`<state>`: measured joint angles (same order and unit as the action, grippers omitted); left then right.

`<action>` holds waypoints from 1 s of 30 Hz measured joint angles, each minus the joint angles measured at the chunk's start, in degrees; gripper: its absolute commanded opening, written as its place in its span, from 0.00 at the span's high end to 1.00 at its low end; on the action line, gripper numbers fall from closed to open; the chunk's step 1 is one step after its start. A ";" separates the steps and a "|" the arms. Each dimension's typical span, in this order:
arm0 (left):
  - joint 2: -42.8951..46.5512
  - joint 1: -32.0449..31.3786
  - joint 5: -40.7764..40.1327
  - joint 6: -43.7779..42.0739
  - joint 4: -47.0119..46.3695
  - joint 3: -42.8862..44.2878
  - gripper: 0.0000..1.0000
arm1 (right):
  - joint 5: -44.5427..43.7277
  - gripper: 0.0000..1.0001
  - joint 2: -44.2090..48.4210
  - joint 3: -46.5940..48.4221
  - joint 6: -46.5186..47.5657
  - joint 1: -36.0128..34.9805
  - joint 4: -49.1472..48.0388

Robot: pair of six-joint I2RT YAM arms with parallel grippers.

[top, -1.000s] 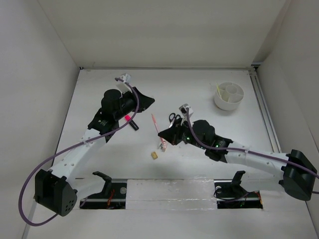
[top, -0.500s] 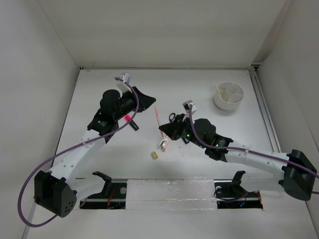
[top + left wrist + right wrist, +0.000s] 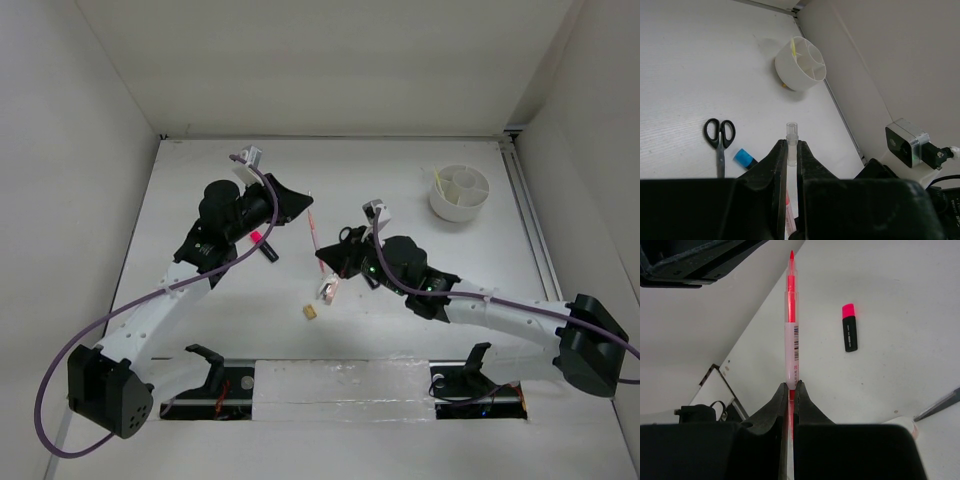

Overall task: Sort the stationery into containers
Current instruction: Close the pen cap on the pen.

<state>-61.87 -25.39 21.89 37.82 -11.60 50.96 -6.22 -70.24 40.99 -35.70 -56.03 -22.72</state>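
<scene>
Over the middle of the table, my right gripper (image 3: pixel 791 384) pinched tight on the thin red pen (image 3: pixel 791 335), tip pointing at my left gripper (image 3: pixel 792 145), squeezed on a small clear tube (image 3: pixel 791 131), pink-capped marker (image 3: pixel 849 333) nearby, white tub (image 3: pixel 450 212) well apart, back right

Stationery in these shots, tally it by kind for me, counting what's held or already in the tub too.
Scissors: 1
Markers: 2 (pink-capped marker, blue-capped marker)
Erasers: 2 (tan eraser, pale eraser)
Red pen, in the right gripper: 1
Yellow stick, in the tub: 1
Clear-ended piece in the left gripper, kind unclear: 1
Total: 8
</scene>
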 measured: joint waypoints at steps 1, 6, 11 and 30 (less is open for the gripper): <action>0.00 0.00 0.00 0.00 0.00 0.00 1.00 | -0.02 1.00 -0.04 0.09 0.04 0.00 -0.02; -0.02 0.00 -0.52 0.00 0.00 0.00 1.00 | 0.00 1.00 0.00 0.46 0.11 0.00 -0.28; -0.15 0.00 -1.49 0.11 -0.17 0.00 1.00 | 0.04 1.00 0.26 0.46 0.11 0.00 -0.48; -0.24 0.00 -3.28 1.66 -2.01 -0.92 1.00 | 0.00 1.00 0.92 0.46 0.11 0.00 -0.52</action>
<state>-62.11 -25.39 18.61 39.48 -13.61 50.04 -6.22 -69.32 41.45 -35.59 -56.03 -23.24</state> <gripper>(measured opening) 0.033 0.046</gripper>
